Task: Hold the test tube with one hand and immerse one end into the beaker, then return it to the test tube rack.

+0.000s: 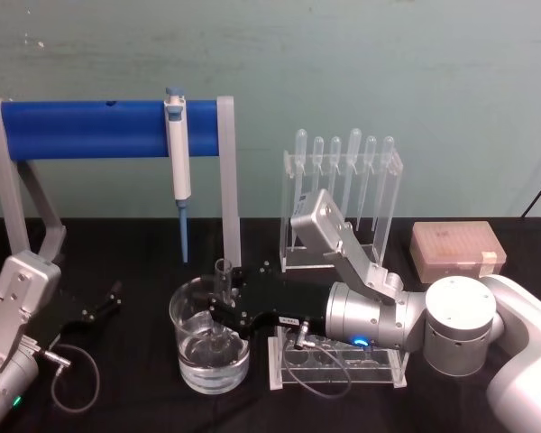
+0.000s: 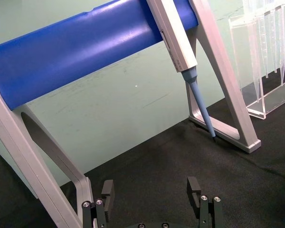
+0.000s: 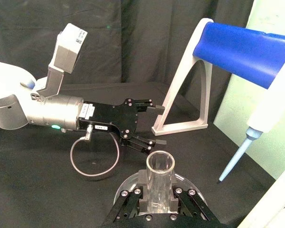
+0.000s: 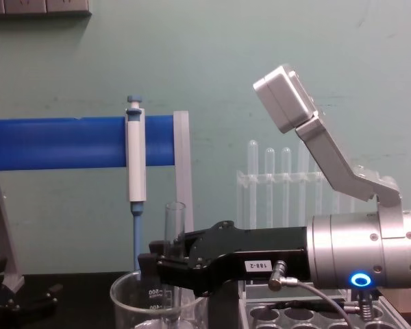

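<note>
- One test tube [image 1: 223, 275] stands upright inside the beaker [image 1: 186, 356]. Its open rim is well above the beaker's rim and its lower end is down near the bottom. It looks to be in the clear liquid, though I cannot tell exactly where the tip ends.
- The right gripper [image 1: 224, 314] reaches in level from 3 o'clock. Its fingers are clamped on the tube about halfway up, one on each side, just over the beaker's rim.
- In the head view the beaker sits at about 7 o'clock from the middle of the black table [image 1: 126, 257], near the front edge.
- The test tube rack [image 1: 379, 365], a clear block with round holes, lies at 3 o'clock of the beaker, just beside it and under the right wrist. The holes that show are vacant.
- The left gripper [image 1: 111, 300] rests at 9 o'clock of the beaker, apart from it, with its fingers spread wide and nothing between them. I judge it idle.
- Farther out, at 12 o'clock of the beaker, a blue-and-white pipettor [image 1: 175, 153] hangs on a blue stand [image 1: 90, 131]. At 1 o'clock a tall clear holder [image 1: 398, 194] carries thin pipettes [image 1: 353, 171].
- The step in hand, as I judge it, is the dip itself, with the tube's end in the beaker. The return to the rack is not yet done.
- The next move calls for a straight lift until the tube's bottom clears the rim, then a short carry toward 3 o'clock. The tube must be lined up over a hole and lowered plumb, and only then should the fingers part. A tilt on the way up could knock glass on glass.
</note>
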Robot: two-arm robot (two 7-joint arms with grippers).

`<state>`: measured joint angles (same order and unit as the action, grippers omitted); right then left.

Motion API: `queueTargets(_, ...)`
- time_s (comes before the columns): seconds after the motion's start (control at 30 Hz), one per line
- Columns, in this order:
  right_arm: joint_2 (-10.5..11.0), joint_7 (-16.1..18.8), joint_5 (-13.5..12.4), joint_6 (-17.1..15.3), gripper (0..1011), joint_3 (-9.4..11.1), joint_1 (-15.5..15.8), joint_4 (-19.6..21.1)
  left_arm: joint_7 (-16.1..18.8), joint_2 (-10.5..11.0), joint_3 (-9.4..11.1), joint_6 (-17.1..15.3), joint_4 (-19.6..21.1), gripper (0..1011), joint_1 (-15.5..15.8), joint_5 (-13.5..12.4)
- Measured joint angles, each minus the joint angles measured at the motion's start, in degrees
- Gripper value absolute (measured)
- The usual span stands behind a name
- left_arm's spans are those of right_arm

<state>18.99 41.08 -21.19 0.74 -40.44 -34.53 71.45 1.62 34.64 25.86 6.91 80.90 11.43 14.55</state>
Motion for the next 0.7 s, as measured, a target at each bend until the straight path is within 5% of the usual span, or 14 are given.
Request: queueTargets(0.7, 0.0, 0.0, 0.0, 0.0, 226, 0.0, 0.0, 0.0, 0.0, 0.0, 0.0, 0.0, 0.0, 1000, 0.0, 0.0)
